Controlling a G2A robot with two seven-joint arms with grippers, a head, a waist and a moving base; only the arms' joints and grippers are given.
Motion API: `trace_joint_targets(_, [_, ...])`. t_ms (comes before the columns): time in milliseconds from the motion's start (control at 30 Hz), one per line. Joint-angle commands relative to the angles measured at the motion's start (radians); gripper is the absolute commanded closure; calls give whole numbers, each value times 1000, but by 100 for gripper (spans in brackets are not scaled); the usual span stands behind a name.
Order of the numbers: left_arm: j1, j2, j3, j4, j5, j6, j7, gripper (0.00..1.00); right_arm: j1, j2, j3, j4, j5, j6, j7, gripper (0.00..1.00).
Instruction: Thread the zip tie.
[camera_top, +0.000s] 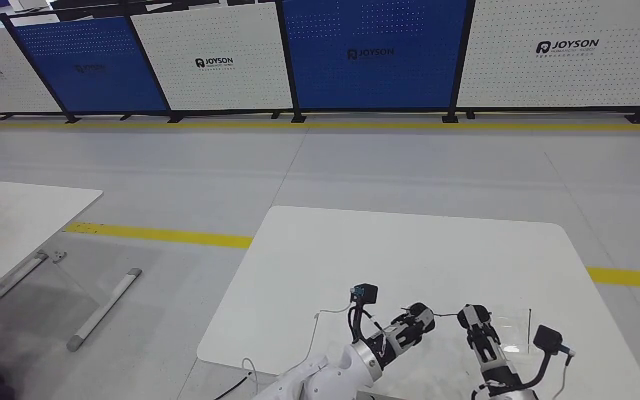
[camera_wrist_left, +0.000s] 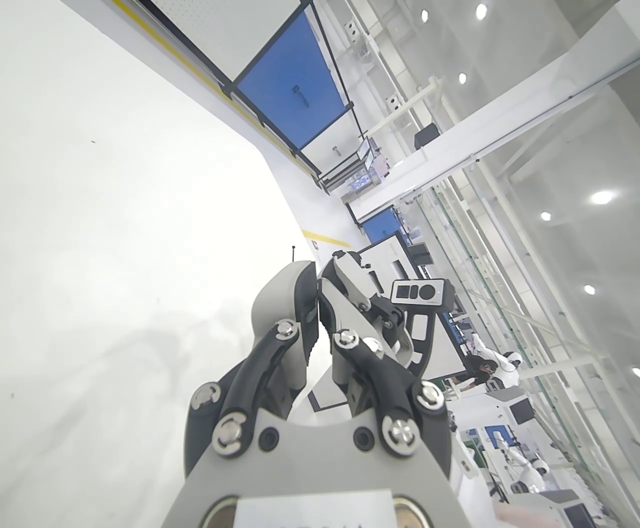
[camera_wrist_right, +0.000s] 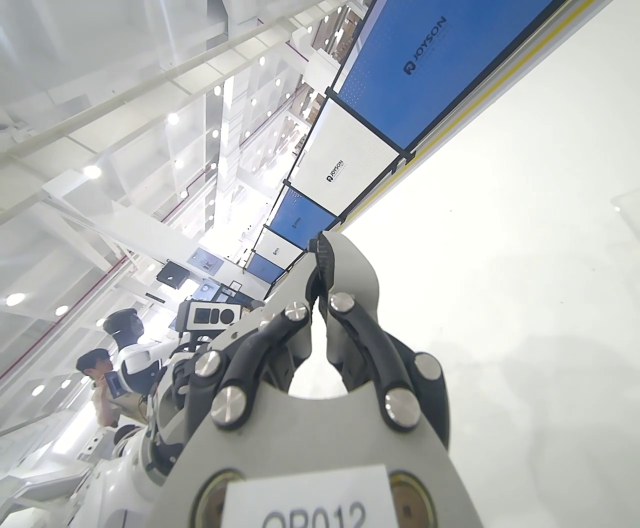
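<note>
A thin black zip tie (camera_top: 529, 326) lies on the white table (camera_top: 400, 250) near its front right, just to the right of both grippers. In the left wrist view the zip tie (camera_wrist_left: 293, 253) shows as a short dark line past the fingertips. My left gripper (camera_top: 424, 316) (camera_wrist_left: 316, 296) hovers over the table's front edge, shut, with another thin black zip tie between its fingers. My right gripper (camera_top: 468, 316) (camera_wrist_right: 317, 246) is close beside it, also shut and holding that same zip tie. In the left wrist view the right gripper (camera_wrist_left: 346, 272) shows right behind the left one.
A clear plastic sheet or bag (camera_top: 510, 345) (camera_wrist_right: 625, 201) lies by the zip tie. A thin pale cable (camera_top: 325, 315) runs over the table's front left. A second white table (camera_top: 35, 215) stands far left, across open floor.
</note>
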Motion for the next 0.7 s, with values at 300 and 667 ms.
trace_joint_targets(300, [-1,-3,2,4,5,8,-4,74,-8,-5,1,-8,-12,-6,1,100])
trace_joint_targets(667, [-10,-9,9,18,1,11,-2,86,-9,-10,-4,-17,-33,-5,5,100])
